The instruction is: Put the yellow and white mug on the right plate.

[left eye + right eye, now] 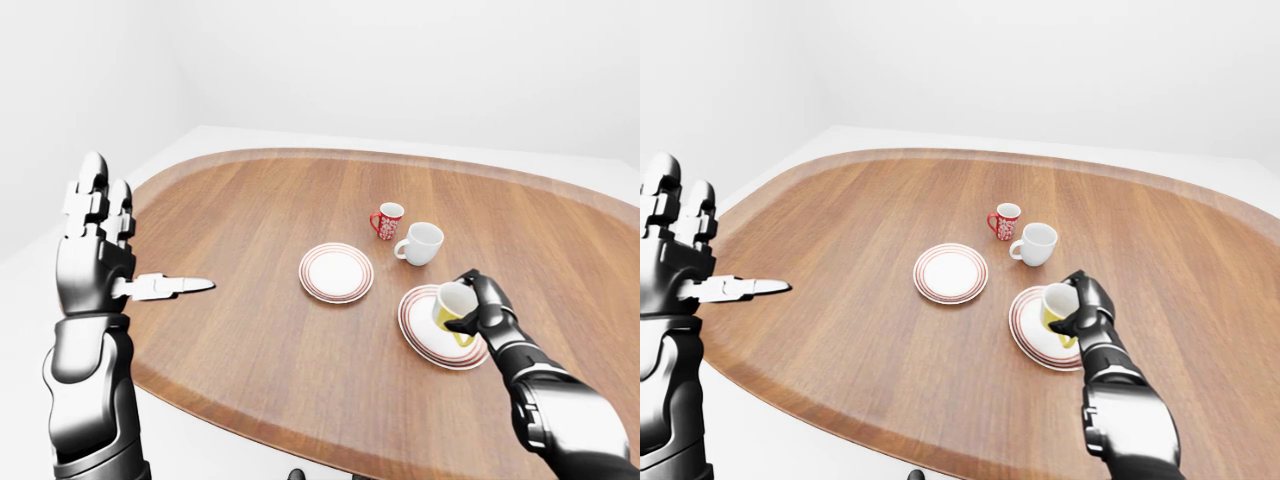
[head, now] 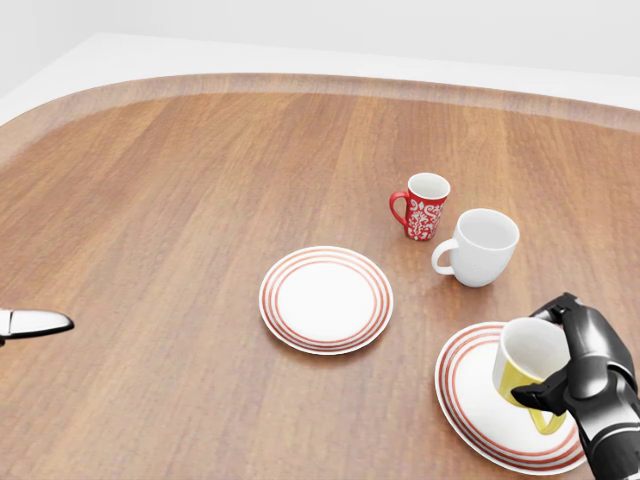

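The yellow and white mug (image 2: pixel 524 364) is tilted, mouth up and toward the view's right, over the right red-ringed plate (image 2: pixel 478 401) at the lower right of the head view. My right hand (image 2: pixel 572 368) is shut on the mug, fingers round its side and yellow handle. Whether the mug touches the plate I cannot tell. My left hand (image 1: pixel 110 250) is open and raised at the left of the left-eye view, over the table's near left edge, one finger pointing right.
A second red-ringed plate (image 2: pixel 326 299) lies at the table's middle. A red patterned mug (image 2: pixel 425 206) and a plain white mug (image 2: pixel 480 246) stand above the right plate. The rectangular wooden table (image 1: pixel 250 220) has a rim all round.
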